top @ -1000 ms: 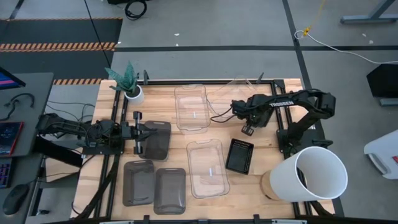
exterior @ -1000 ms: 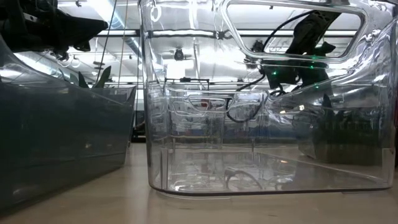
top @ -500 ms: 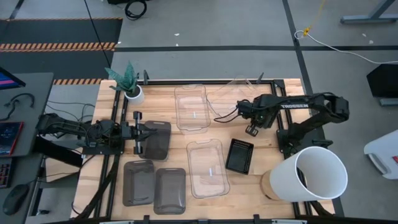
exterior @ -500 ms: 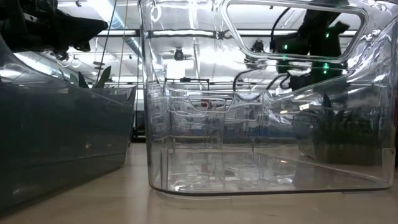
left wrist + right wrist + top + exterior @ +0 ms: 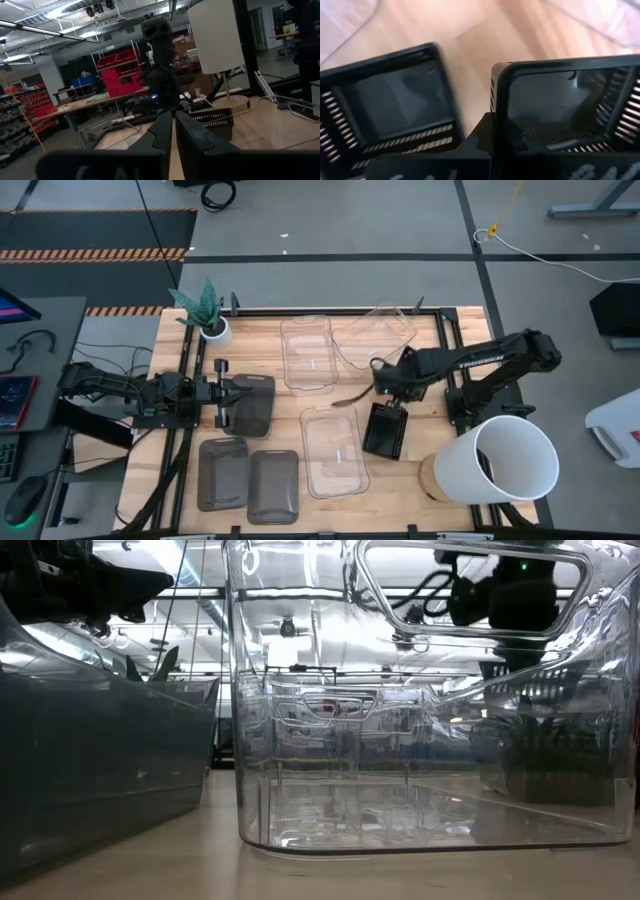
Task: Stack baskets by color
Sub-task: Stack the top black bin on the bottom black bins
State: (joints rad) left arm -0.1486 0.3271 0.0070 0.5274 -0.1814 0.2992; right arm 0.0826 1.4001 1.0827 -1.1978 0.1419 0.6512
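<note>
My right gripper (image 5: 392, 390) (image 5: 492, 135) hangs over the table's right half, shut on a black perforated basket (image 5: 565, 105). A second black perforated basket (image 5: 385, 430) (image 5: 390, 110) lies flat on the table just beside it. Three clear baskets (image 5: 307, 352) (image 5: 375, 330) (image 5: 333, 448) and three dark grey baskets (image 5: 250, 405) (image 5: 222, 472) (image 5: 272, 485) stand on the table. My left gripper (image 5: 232, 402) (image 5: 173, 135) is shut at the left, over the edge of one grey basket; I cannot tell whether it touches it. My right gripper pinches the rim of one wall (image 5: 496, 107) of the black basket, near a corner, between its two fingers. The fingers come from above and point down. The basket is lifted clear of the table, its open side toward the wrist.
A lamp with a big white shade (image 5: 505, 460) stands at the near right corner. A small white plant pot (image 5: 213, 330) stands at the far left. In the low view a clear basket (image 5: 400, 740) fills the foreground, with a grey basket (image 5: 100, 760) to its left.
My right gripper has risen and swung toward the table's near edge, ending beside the black basket that lies on the table. My left arm has kept still.
</note>
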